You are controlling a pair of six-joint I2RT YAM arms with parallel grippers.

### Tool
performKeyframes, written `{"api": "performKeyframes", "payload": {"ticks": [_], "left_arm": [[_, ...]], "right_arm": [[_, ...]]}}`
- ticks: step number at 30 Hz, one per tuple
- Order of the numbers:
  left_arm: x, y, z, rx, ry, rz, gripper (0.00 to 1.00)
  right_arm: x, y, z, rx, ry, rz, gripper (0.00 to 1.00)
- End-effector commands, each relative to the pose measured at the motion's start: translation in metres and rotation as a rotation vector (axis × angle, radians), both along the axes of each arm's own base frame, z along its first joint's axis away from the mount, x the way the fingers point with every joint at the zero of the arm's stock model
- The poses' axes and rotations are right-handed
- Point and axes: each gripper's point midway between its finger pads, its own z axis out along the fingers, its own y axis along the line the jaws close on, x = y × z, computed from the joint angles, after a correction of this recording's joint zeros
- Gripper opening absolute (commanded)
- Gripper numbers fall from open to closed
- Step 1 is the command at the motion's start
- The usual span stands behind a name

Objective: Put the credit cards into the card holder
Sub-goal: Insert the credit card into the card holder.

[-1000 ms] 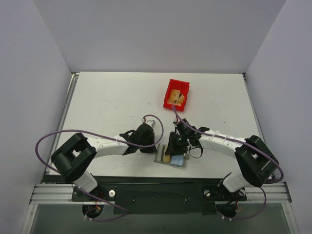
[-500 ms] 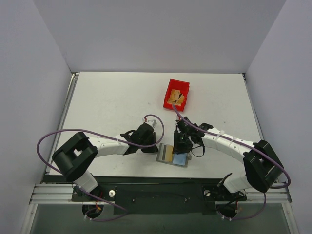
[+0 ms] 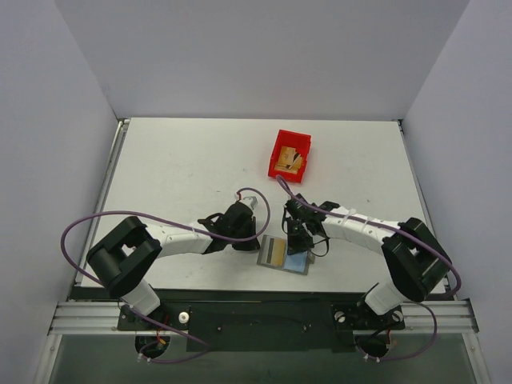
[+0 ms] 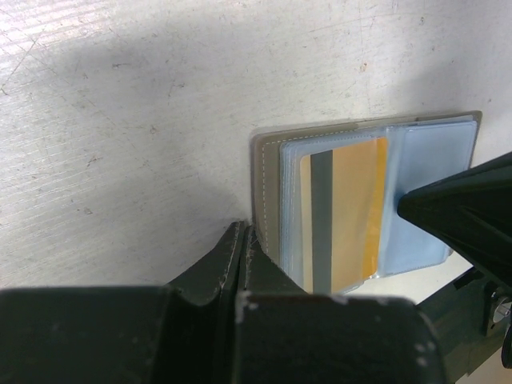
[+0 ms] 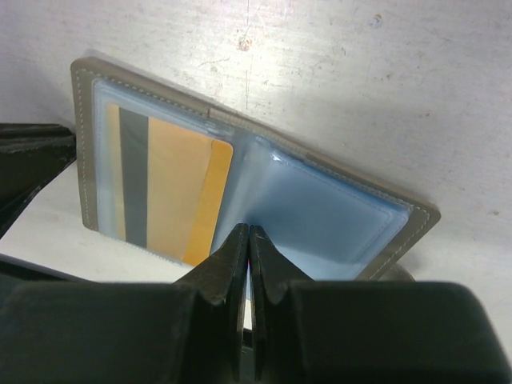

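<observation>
**Position.** The card holder (image 3: 296,262) lies opened flat on the table (image 3: 176,176), low and centre in the top view, between the two tools. One credit card (image 5: 172,188), dark stripe up, is seated in the clear sleeve on the left of the right wrist view. An orange edge beside it may belong to a second card, but this cannot be confirmed. The other half shows only blue lining.

**Tools.** The left tool (image 4: 244,248) is closed, fingers together, with its tip against the holder's grey edge. The right tool (image 5: 250,240) is also closed, with its tip at the fold. Nothing is seen gripped by either.

**Handling.** The cards are judged thin, stiff, light and smooth. A card should be taken by a raised edge, not from flat. The holder is judged soft and light, so it is likely to slide or fold shut. It should be pinned at an outer edge while a card is fed into the sleeve mouth.

**Surroundings.** Gold-tan cards (image 3: 288,163) rest in the red bin (image 3: 274,154), upper centre of the top view, well apart from the holder. The bin walls prevent a low sideways approach. The left tool blocks access from the holder's left side.
</observation>
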Motion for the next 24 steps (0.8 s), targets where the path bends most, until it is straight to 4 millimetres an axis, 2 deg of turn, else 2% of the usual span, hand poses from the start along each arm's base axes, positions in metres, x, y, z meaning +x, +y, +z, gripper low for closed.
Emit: {"api": "performKeyframes", "payload": {"ticks": [1,7,12,17,20,24], "left_arm": [[-0.022,0.030,-0.034,0.152,0.085,-0.024,0.00],[-0.022,0.029,-0.034,0.151,0.086,-0.027,0.00],[-0.023,0.030,-0.034,0.152,0.087,-0.027,0.00],[-0.023,0.030,-0.034,0.150,0.088,-0.027,0.00],[-0.024,0.031,-0.034,0.153,0.087,-0.023,0.00],[-0.023,0.031,-0.034,0.150,0.085,-0.023,0.00]], "right_arm": [[0.009,0.010,0.000,0.009,-0.013,-0.010,0.00],[0.010,0.024,-0.008,0.036,0.004,-0.002,0.00],[0.012,0.045,-0.004,0.126,0.008,-0.002,0.00],[0.010,0.057,-0.001,0.199,0.019,0.007,0.00],[0.012,0.054,0.006,0.192,-0.006,0.019,0.00],[0.022,0.036,0.033,0.122,-0.115,0.034,0.02]]}}
